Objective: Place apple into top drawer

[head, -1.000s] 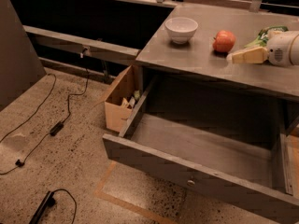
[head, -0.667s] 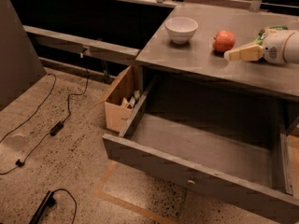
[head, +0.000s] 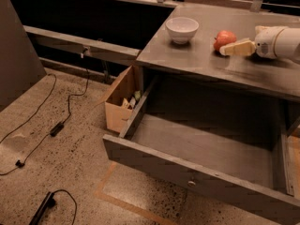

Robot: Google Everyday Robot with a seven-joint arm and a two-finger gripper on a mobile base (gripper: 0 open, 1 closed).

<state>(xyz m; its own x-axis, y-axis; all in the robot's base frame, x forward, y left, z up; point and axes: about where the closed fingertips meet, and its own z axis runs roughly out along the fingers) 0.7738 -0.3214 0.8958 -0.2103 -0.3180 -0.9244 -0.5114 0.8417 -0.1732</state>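
The apple (head: pixel 224 38), red-orange, sits on the grey counter top (head: pixel 197 60), right of a white bowl (head: pixel 182 29). My gripper (head: pixel 236 48) reaches in from the right on a white arm (head: pixel 280 43). Its tip is right beside the apple's right front side, a little above the counter. I cannot tell whether it touches the apple. The top drawer (head: pixel 201 149) is pulled wide open below the counter. Its inside is bare, and the small round knob (head: pixel 191 183) shows on the front panel.
A tan cardboard box (head: pixel 119 102) with small items stands on the floor against the drawer's left side. Black cables (head: pixel 56 125) lie on the speckled floor at left. A dark low shelf runs along the back wall.
My gripper has moved left across the counter, closing in on the apple. The apple, bowl and drawer have not moved.
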